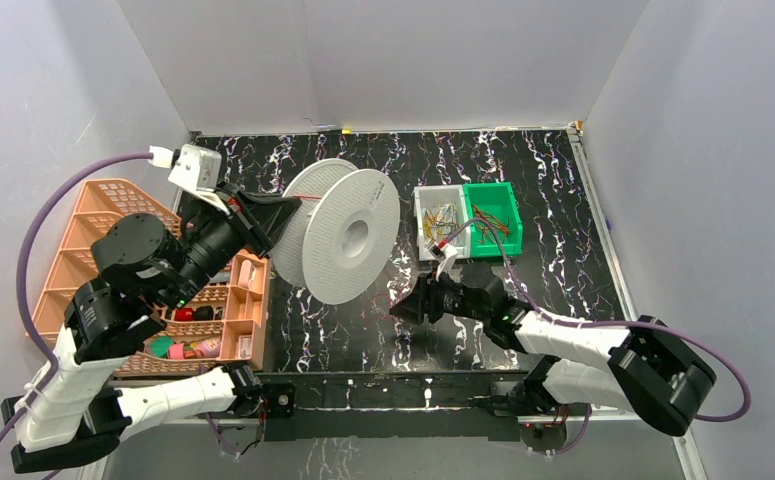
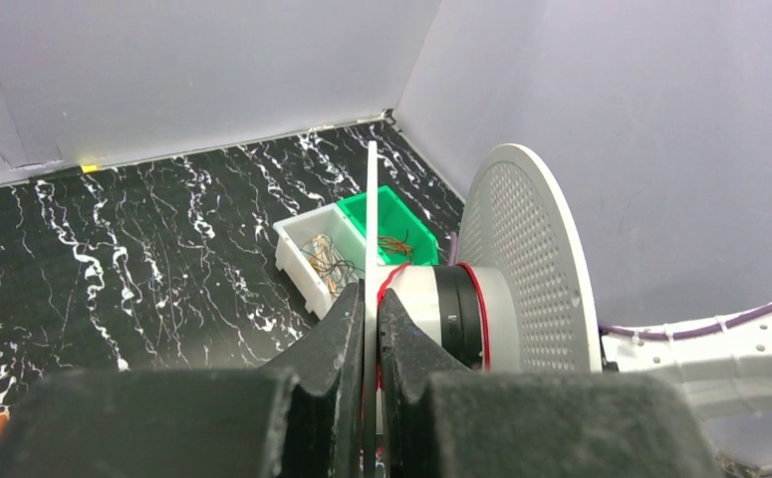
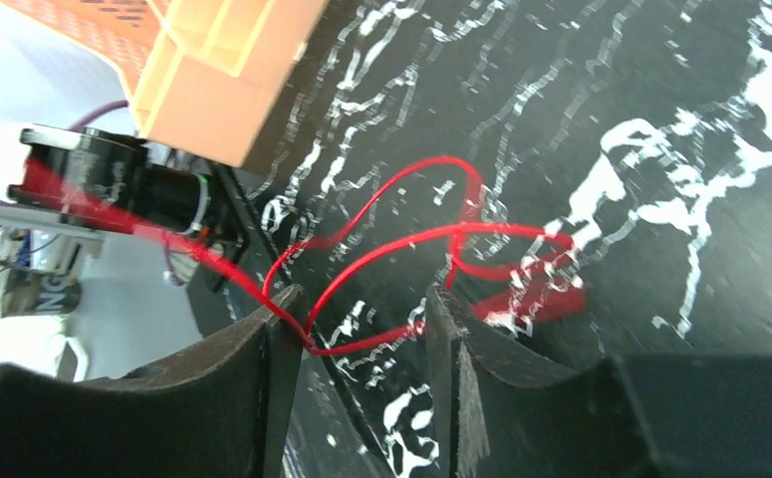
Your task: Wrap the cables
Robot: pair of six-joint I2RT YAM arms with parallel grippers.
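A white spool (image 1: 348, 235) is held up in the air above the table. My left gripper (image 2: 373, 319) is shut on its near flange (image 2: 372, 229), which runs edge-on between the jaws. A few turns of thin red wire (image 2: 477, 299) lie around the spool's hub (image 2: 441, 309). My right gripper (image 3: 362, 339) is open, low over the table in front of the spool (image 1: 413, 300). Loose loops of the red cables (image 3: 411, 249) lie on the black surface just ahead of it, and one strand crosses between the fingers and touches the left fingertip (image 3: 282, 309).
A white bin (image 1: 438, 220) of yellowish wires and a green bin (image 1: 493, 215) stand right of the spool. An orange divided tray (image 1: 213, 320) with small items sits at the left. Grey walls enclose the table (image 1: 563, 270).
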